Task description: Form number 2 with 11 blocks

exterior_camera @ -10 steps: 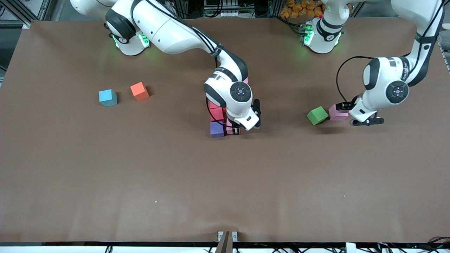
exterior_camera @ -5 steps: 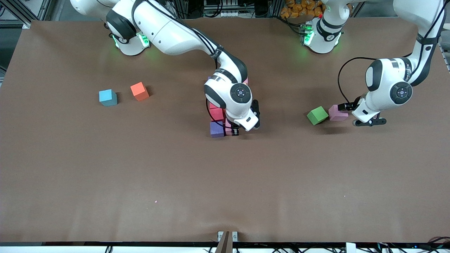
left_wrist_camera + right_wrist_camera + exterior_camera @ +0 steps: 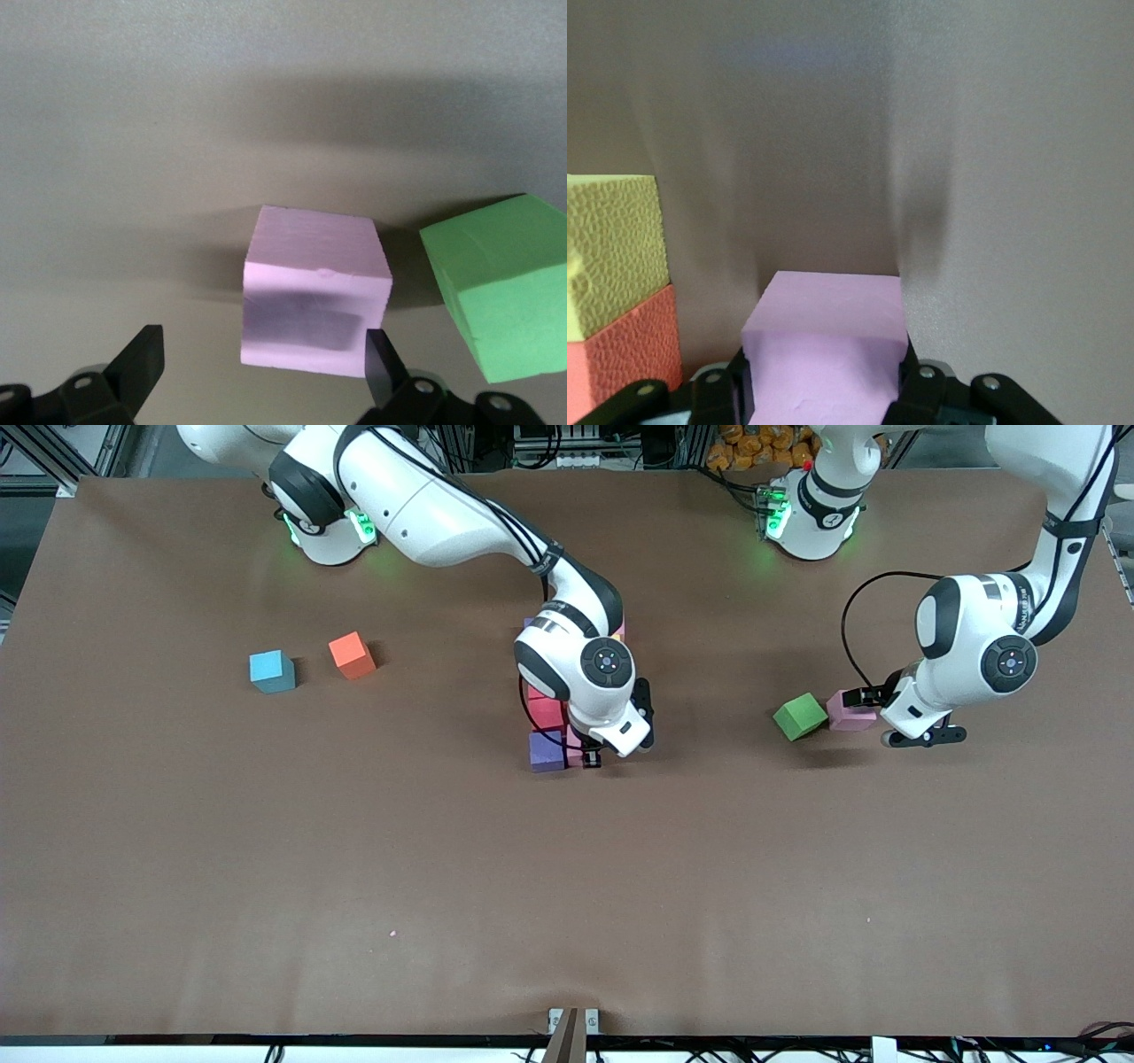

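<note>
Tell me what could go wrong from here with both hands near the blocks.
1. The open left hand brackets a pink cube with a green cube close beside it; closing might nudge the green one.
2. The right hand is shut on another pink cube next to the stacked digit; a skewed release could bump the red cube and yellow cube.

table (image 3: 266,850): plain brown, matte
blue block (image 3: 271,670): light blue top, darker teal sides
orange block (image 3: 352,654): orange
green cube (image 3: 799,716): bright green
pink block by green cube (image 3: 849,710): pale pink (image 3: 314,297)
pink block in right gripper (image 3: 826,350): pale pink-lilac
purple block (image 3: 547,750): purple
red blocks (image 3: 546,710): red, partly hidden by arm
yellow block (image 3: 611,252): yellow, pebbled texture
arms (image 3: 443,505): white shells, black joints
gripper fingers (image 3: 142,359): black
bases (image 3: 332,536): green lights
</note>
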Robot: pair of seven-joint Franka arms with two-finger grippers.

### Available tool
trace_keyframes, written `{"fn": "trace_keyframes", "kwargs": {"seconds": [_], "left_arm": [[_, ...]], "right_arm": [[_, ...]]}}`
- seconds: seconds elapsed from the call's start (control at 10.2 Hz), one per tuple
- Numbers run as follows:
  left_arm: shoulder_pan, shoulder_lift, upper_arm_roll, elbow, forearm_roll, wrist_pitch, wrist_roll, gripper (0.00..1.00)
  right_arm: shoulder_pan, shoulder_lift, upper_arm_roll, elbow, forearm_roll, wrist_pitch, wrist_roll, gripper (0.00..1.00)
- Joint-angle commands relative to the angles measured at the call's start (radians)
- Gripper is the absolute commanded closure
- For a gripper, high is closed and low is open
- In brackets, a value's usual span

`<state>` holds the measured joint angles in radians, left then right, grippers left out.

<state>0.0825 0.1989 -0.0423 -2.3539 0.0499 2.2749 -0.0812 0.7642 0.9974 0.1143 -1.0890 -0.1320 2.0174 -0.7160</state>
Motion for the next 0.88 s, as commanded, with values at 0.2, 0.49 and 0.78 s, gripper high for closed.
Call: {"fn": "trace_keyframes", "kwargs": {"seconds": [0.2,0.49,0.78], "left_arm": [[-0.024,0.066,-0.001,0.047,-0.033,-0.008,-0.012,0.00],[-0.024,0.103,0.001,0.056,-0.042,0.021,-0.005,0.00],[-0.024,0.110,0.001,0.053,-0.042,0.035,-0.006,0.64]], "right_arm": [[0.010,0.021,-0.010,0.034,-0.047,-0.017,-0.016,0.45],[0.012,0.021,-0.010,0.034,-0.049,-0.019,-0.016,0.45],[0.017,0.021,-0.008,0.032,-0.046,-0.019,-0.005,0.00]]}}
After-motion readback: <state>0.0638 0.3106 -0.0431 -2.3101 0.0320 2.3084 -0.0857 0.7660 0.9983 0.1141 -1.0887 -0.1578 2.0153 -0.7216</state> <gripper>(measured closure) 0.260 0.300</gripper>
